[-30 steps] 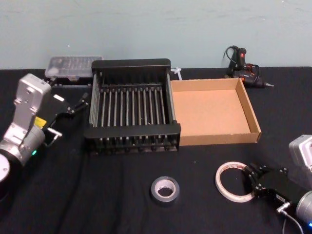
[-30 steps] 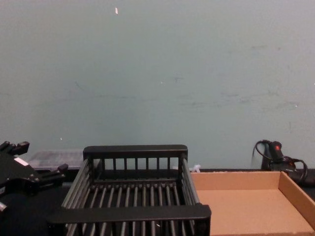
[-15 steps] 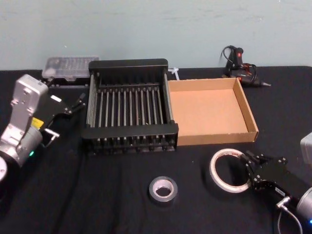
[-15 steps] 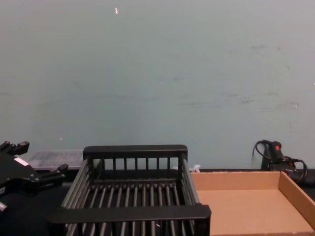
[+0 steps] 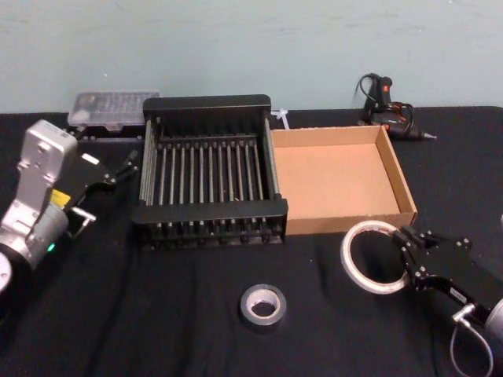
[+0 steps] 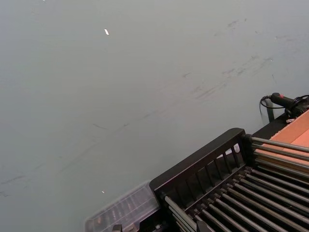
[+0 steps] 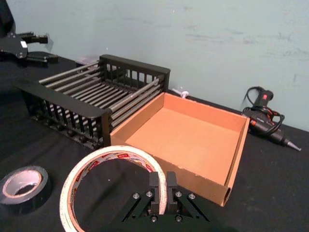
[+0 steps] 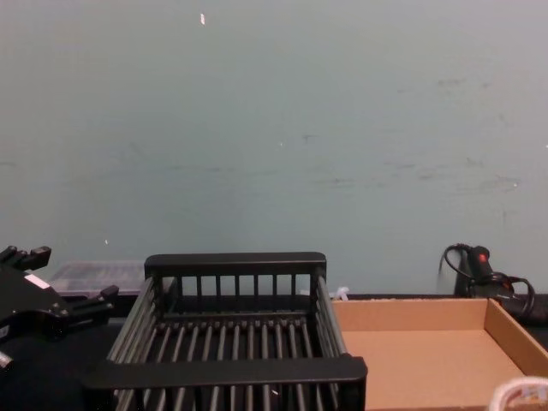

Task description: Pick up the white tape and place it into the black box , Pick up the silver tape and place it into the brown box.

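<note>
White tape (image 5: 375, 258) now lifted off the surface, rim clamped in the shut right pincer (image 5: 410, 259), near the brown box (image 5: 397, 169); still short of the black box (image 5: 208, 214).

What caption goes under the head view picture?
Right gripper holds white tape near brown box; silver tape waits.

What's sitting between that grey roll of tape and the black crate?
Nothing: in the head view, bare black table separates the silver tape from the black box.
</note>
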Motion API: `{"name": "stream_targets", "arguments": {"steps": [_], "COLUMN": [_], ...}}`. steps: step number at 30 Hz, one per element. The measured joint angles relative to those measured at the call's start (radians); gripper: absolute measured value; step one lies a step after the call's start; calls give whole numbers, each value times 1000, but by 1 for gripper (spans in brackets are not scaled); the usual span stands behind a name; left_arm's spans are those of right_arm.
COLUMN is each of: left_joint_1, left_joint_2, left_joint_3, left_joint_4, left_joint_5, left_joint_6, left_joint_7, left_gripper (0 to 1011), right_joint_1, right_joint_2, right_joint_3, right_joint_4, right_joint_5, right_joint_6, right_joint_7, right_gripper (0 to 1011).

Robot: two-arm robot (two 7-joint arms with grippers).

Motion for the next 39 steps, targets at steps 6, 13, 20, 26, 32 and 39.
{"name": "stream_targets", "arguments": {"steps": [6, 13, 20, 26, 32, 39], "left_joint_1": [0, 0, 0, 0, 0, 0], "left_joint_2": [0, 0, 0, 0, 0, 0], "left_joint_3": [0, 0, 0, 0, 0, 0], "left_joint_4": [0, 0, 0, 0, 0, 0], "left_joint_5": [0, 0, 0, 0, 0, 0], "left_joint_6": [0, 0, 0, 0, 0, 0], "left_joint_7": [0, 0, 0, 0, 0, 0], "left_gripper": [1001, 1001, 1001, 1001, 1001, 1001], "right_joint_1": [11, 46, 92, 156, 212, 275], "right_joint_2": [-12, -31, -44, -61, -78, -101], "right_joint_3": [9, 6, -14, -39, -68, -99], "right_joint_4": [-2, -5, 8, 42, 78, 125], "right_joint_5": [8, 12, 4, 0, -7, -19], "right_joint_6": [-17, 0, 27, 59, 79, 90], "right_joint_7": [5, -7, -13, -15, -17, -20], "right_gripper": [95, 95, 95, 95, 95, 95]}}
